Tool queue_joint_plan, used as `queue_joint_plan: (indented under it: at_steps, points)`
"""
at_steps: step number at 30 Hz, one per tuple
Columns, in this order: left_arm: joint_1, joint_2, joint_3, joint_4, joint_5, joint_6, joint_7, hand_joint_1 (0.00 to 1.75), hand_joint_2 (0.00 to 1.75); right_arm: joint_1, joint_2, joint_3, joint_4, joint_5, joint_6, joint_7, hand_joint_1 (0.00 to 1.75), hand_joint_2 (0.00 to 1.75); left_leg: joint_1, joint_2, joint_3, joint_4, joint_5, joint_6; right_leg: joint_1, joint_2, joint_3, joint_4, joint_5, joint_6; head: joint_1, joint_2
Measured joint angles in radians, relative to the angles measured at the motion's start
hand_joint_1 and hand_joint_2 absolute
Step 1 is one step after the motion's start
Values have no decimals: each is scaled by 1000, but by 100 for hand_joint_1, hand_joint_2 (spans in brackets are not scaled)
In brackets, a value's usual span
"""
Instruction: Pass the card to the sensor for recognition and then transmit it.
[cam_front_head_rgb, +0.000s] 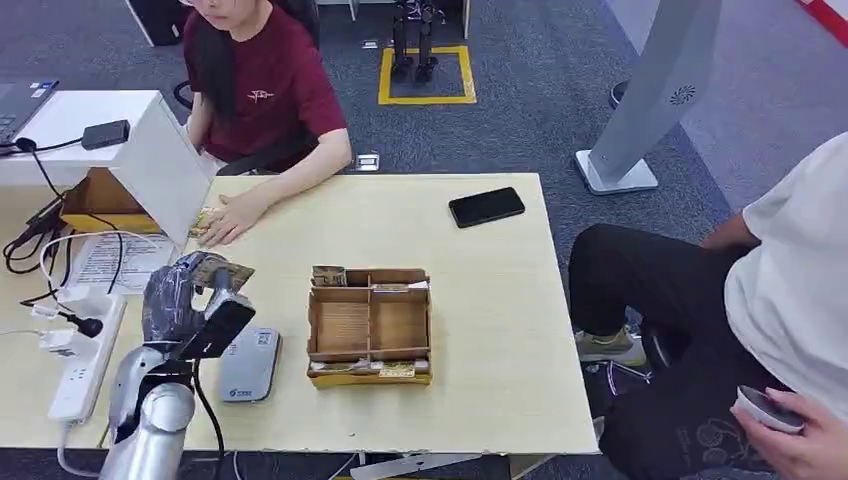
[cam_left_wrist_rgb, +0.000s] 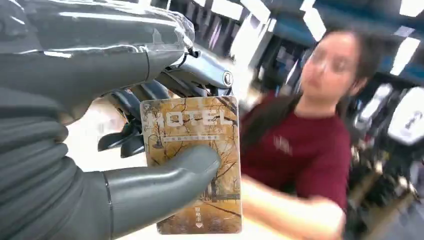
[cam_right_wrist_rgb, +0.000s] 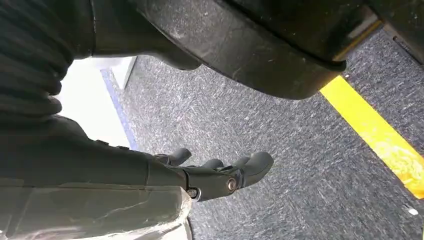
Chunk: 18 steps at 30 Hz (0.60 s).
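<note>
thumb (cam_left_wrist_rgb: 165, 175) pressed across the face of a hotel key card (cam_left_wrist_rgb: 192, 165), darker fingers (cam_left_wrist_rgb: 145, 95) behind its back edge; card pinched upright in the left hand (cam_front_head_rgb: 185, 290), printed side with "hotel" lettering and an autumn-tree picture turned toward the wrist camera. held above the light wooden table (cam_front_head_rgb: 480, 300), just over and beyond the grey card reader (cam_front_head_rgb: 248, 364) lying flat near the table's front edge. apart from the reader, not touching it. right of the hand, an open wooden organiser box (cam_front_head_rgb: 369, 325) with compartments, more cards tucked along its back and front rims. farther across, a black phone (cam_front_head_rgb: 486, 207) lying flat. beyond the card, a person in a dark red shirt (cam_front_head_rgb: 262, 90) seated at the table's far side, one hand (cam_front_head_rgb: 232, 215) flat on the surface. white power strip (cam_front_head_rgb: 85, 360) on the left side desk.

right hand (cam_right_wrist_rgb: 220, 172) hanging over grey carpet beside a yellow floor line (cam_right_wrist_rgb: 375, 135), fingers loosely spread and slightly curled, holding nothing.
</note>
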Motion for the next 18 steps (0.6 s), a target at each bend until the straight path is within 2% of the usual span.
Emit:
queue_joint_plan:
  at_steps: [4,6,18]
  points:
    - [-2,-12,39,1,169,-138,11,175,175,1,0,-8,0,-8,0,-2,0,175,0,0,0,0,0,0,0,0,0,0,0,0,0,0]
    - [10,-12,64,3,225,-180,9,175,175,1,0,-15,0,-8,0,-2,0,175,0,0,0,0,0,0,0,0,0,0,0,0,0,0]
    - [86,-13,123,9,283,-227,10,175,175,6,0,-32,0,-9,-7,-1,0,175,0,0,-1,0,0,0,0,0,-1,0,0,0,0,0]
